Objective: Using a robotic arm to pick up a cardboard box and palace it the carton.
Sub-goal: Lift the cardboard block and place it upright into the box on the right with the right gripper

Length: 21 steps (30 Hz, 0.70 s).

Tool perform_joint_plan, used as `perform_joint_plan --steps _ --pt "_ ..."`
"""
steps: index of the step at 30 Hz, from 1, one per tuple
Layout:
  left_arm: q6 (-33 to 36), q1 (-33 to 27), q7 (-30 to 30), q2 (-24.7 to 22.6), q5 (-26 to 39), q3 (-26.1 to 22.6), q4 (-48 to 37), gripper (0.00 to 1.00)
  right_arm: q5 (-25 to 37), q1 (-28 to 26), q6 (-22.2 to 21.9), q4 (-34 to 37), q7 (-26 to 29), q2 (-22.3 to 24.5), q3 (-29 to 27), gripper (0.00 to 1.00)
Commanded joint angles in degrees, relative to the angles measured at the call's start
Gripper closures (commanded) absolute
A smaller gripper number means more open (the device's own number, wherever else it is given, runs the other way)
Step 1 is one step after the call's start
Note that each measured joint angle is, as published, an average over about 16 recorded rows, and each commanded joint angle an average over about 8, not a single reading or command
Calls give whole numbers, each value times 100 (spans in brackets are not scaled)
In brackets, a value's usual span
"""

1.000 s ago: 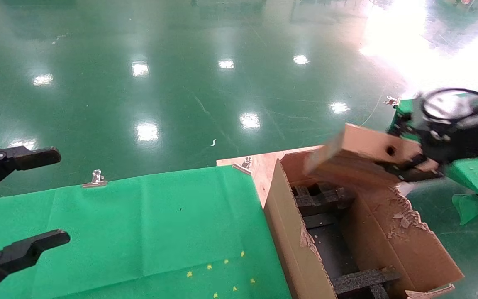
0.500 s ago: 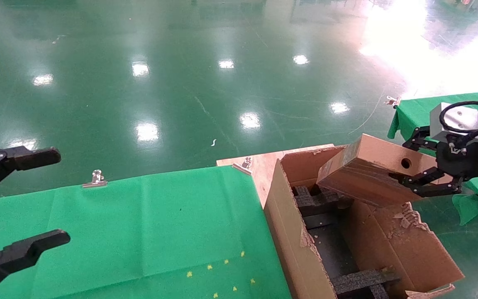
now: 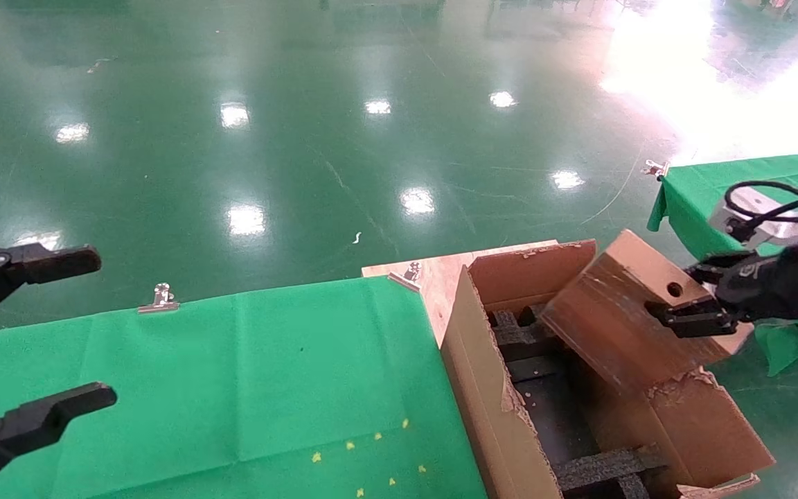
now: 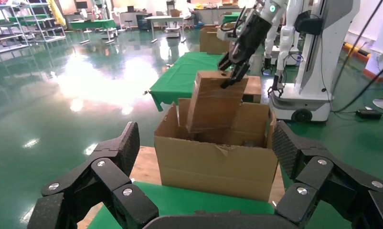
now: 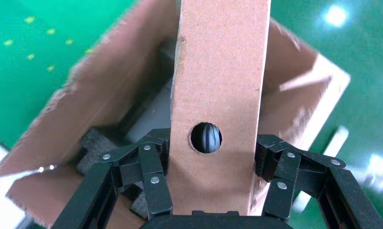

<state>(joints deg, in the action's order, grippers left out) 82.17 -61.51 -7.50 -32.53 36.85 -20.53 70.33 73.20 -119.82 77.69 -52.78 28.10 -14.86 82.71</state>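
The small cardboard box (image 3: pixel 621 315), round hole in its narrow side, hangs tilted with its lower end inside the open top of the carton (image 3: pixel 482 388). My right gripper (image 3: pixel 700 308) is shut on the box's upper end. In the right wrist view its fingers (image 5: pixel 151 176) clamp both broad faces of the box (image 5: pixel 218 71), above the carton (image 5: pixel 99 109) and its black foam dividers (image 5: pixel 91 143). The left wrist view shows the white robotic arm (image 4: pixel 271 12) holding the box (image 4: pixel 213 105) in the carton (image 4: pixel 218 167). My left gripper (image 3: pixel 98 329) is open and empty, parked at the far left.
A table with green cloth (image 3: pixel 233 374) held by metal clips (image 3: pixel 161 298) lies left of the carton. A bare wooden corner (image 3: pixel 440 274) adjoins the carton. A second green table (image 3: pixel 717 180) stands behind my right arm. Glossy green floor lies beyond.
My right gripper has come down and back with the box. The box has tipped steeper, and its lower end has sunk into the carton's opening. The left arm has not moved.
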Motion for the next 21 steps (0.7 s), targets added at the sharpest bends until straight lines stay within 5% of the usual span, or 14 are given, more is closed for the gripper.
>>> perform_joint_plan --steps 1,12,21 --pt "0 0 0 0 0 0 0 0 -27 156 -246 -71 398 94 58 100" --pt "-1 0 0 0 0 0 0 0 130 589 -1238 -868 2309 550 320 100" --pt "-2 1 0 1 -2 0 -1 0 110 649 -1379 -1011 2567 592 356 100"
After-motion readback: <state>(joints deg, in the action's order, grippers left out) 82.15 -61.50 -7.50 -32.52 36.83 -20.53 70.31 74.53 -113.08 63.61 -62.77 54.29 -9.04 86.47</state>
